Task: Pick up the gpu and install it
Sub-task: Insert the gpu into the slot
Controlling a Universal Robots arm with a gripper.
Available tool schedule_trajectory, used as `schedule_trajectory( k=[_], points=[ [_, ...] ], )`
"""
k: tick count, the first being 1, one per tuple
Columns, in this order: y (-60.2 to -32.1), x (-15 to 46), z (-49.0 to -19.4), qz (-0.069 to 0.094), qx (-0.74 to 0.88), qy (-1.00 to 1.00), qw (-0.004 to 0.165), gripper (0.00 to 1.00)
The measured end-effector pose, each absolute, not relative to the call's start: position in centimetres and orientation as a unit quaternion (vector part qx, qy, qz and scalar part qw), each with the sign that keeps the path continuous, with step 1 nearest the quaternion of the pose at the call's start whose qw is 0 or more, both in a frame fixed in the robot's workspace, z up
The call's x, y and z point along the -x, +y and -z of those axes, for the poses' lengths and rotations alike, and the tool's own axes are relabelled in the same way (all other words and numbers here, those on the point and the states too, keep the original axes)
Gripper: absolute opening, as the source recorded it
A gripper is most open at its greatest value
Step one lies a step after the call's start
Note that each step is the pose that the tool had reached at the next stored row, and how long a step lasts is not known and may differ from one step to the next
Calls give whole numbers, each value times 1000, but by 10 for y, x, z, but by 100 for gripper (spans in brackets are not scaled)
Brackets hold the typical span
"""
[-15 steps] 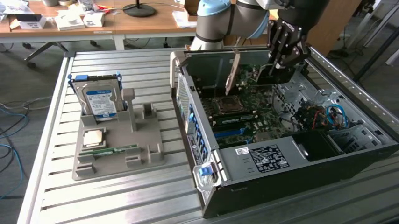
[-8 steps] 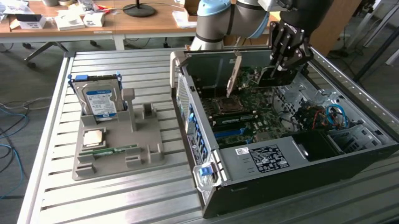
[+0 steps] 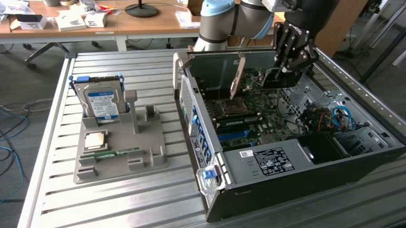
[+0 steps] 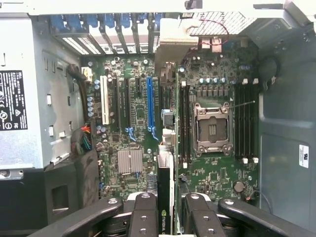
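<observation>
My gripper [image 3: 286, 66] hangs over the back of the open computer case [image 3: 355, 142], shut on the gpu [image 3: 257, 80]. The card stands on edge above the motherboard [image 3: 250, 116], with its silver bracket [image 3: 238, 78] toward the exterior view's left. In the wrist view the gpu [image 4: 165, 182] appears edge-on between my black fingers [image 4: 143, 215], with a logo on its near edge. It runs over the board between the blue slot [image 4: 150, 106] and the processor socket [image 4: 212, 129]. Whether its lower edge touches a slot is hidden.
A grey fixture [image 3: 120, 164] stands on the slatted table at the exterior view's left. It holds a silver hard drive [image 3: 101, 102], a processor [image 3: 95, 139] and a green memory stick [image 3: 117, 153]. Cables [image 3: 339, 116] sit at the case's right end, and a power supply [image 3: 273, 159] lies along its near side.
</observation>
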State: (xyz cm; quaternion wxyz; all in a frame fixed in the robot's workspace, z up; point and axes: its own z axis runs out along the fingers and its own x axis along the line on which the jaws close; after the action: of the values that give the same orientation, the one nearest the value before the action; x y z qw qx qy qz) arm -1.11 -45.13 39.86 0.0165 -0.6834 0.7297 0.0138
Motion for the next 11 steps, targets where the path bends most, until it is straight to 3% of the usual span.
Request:
schedule_trajectory(
  k=[11],
  points=[
    [-451,18,-394,-14,683,730,17,26]
  ],
)
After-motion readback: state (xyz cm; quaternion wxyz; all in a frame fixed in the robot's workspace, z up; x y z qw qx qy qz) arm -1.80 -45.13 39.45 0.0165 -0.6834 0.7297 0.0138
